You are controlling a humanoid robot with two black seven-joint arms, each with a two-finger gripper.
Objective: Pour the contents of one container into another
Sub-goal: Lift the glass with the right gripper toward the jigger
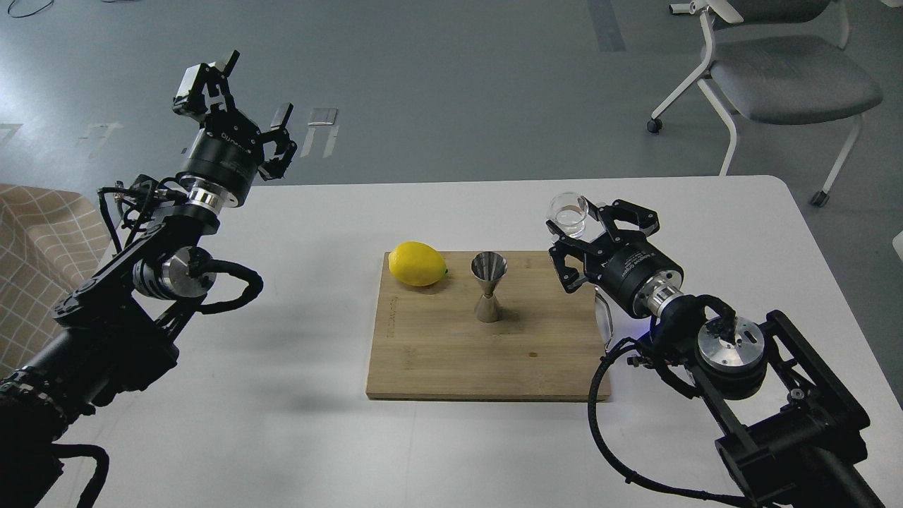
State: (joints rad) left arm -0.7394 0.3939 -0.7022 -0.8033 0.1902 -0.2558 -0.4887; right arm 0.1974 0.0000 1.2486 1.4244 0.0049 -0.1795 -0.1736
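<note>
The clear glass cup [568, 214] is held upright above the table in my right gripper [575, 224], whose fingers are shut around it; a little clear liquid shows inside. It hovers just past the right rear corner of the wooden board [451, 353]. The steel jigger [489, 286] stands upright on the board's middle, left of and below the cup. My left gripper [254, 92] is raised high at the far left, open and empty.
A yellow lemon [417, 264] lies on the board's rear left, beside the jigger. The board has a metal handle [604, 319] on its right edge, under my right arm. A grey chair [776, 70] stands beyond the table's far right corner.
</note>
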